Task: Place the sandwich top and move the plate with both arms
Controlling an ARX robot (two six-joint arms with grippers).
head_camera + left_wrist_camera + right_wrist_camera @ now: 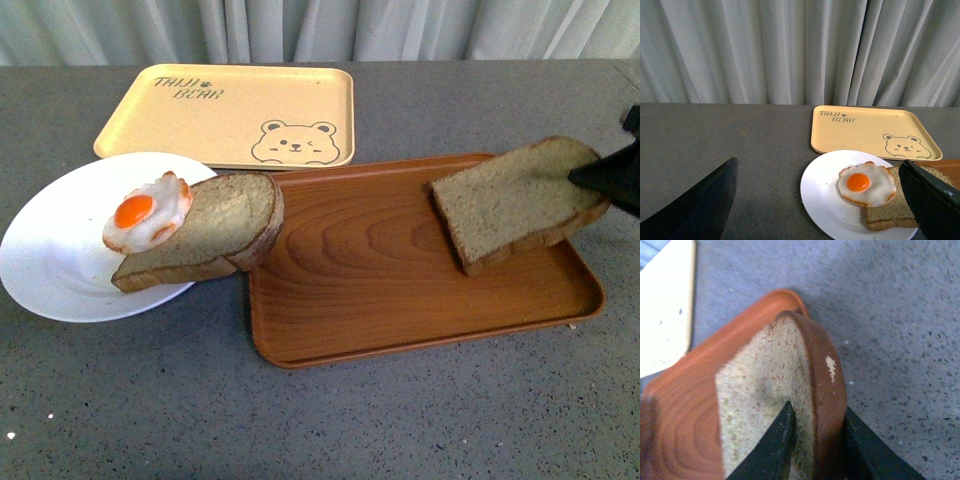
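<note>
The sandwich top (515, 202) is a brown wholemeal slice tilted up over the right part of the brown wood-grain tray (390, 290). My right gripper (585, 176) is shut on its far right edge; in the right wrist view its jaws pinch the slice (770, 385) by the crust. The white plate (50, 270) sits at the left with a rounder-ended bread slice (215, 235) and a fried egg (148, 212) on it. My left gripper (820, 200) is open above the table, facing the plate (822, 195); its fingers (935, 200) frame it.
A yellow bear-print tray (230, 115) lies at the back, behind the plate and the wooden tray. The grey table runs to white curtains at the far edge. The bread on the plate overhangs towards the wooden tray.
</note>
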